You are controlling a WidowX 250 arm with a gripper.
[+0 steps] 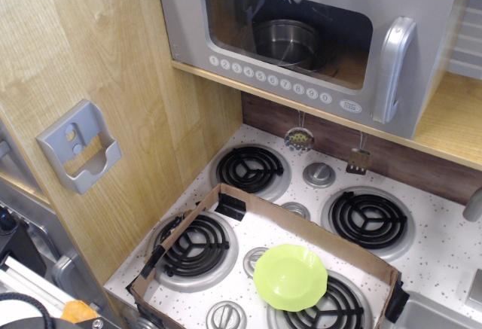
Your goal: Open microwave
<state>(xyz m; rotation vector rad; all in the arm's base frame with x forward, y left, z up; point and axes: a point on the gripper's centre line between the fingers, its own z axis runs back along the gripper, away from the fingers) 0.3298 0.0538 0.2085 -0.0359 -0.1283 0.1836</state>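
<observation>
Microwave (301,43) on wooden shelf, door shut, pot (286,41) inside — pincer out of view, state unknowable

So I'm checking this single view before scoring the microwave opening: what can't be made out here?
- Gripper: not in this view, so its state is unknown.
- Microwave: the top is cut off by the upper edge; whether the door is fully latched cannot be told.
- Handle: only its front shows.
- Pot inside: dimmed by the window, contents unseen.
- Stove: front and right cut off by the frame edges.
</observation>
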